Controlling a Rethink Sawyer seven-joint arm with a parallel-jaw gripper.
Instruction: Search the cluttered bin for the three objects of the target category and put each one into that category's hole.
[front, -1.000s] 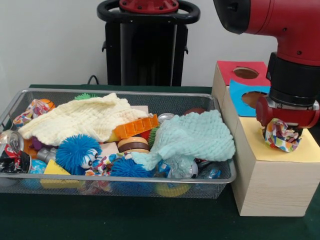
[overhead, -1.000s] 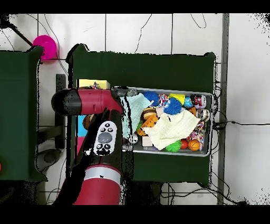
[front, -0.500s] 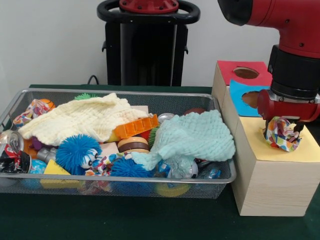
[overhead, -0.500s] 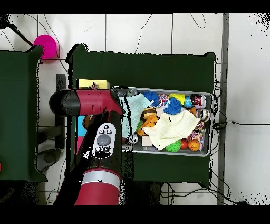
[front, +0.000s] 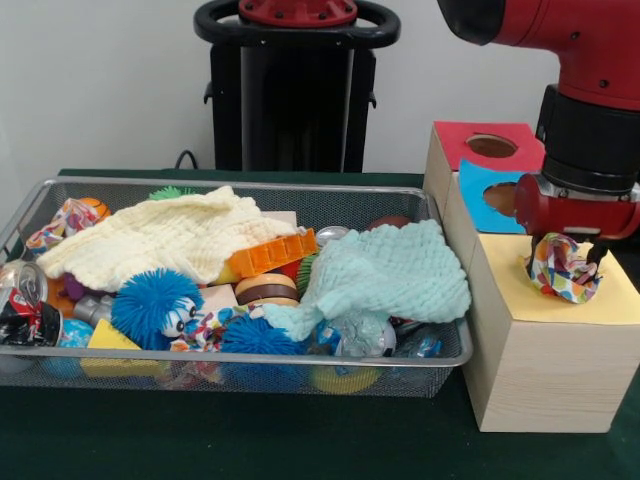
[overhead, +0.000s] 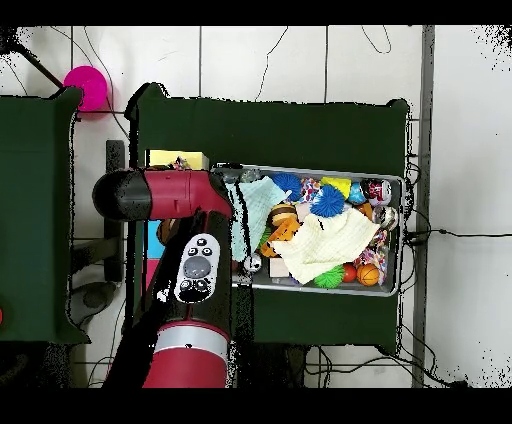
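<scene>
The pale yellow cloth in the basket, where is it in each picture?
Front view: the pale yellow cloth lies at the back left of the wire basket, behind the blue fuzzy ball.
Overhead view: the same cloth sits in the middle of the basket, toward its lower edge.
Shared landmark: the mint green cloth lies at the basket's end nearest the wooden box.

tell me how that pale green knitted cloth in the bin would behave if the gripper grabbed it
The pale green cloth lies draped and sagging over the toys beneath, so it is likely floppy and would hang limp from a pinch. Its loose, open knit suggests it is light. One edge hangs near the wire basket rim, so it may snag or drag small toys along.
</scene>
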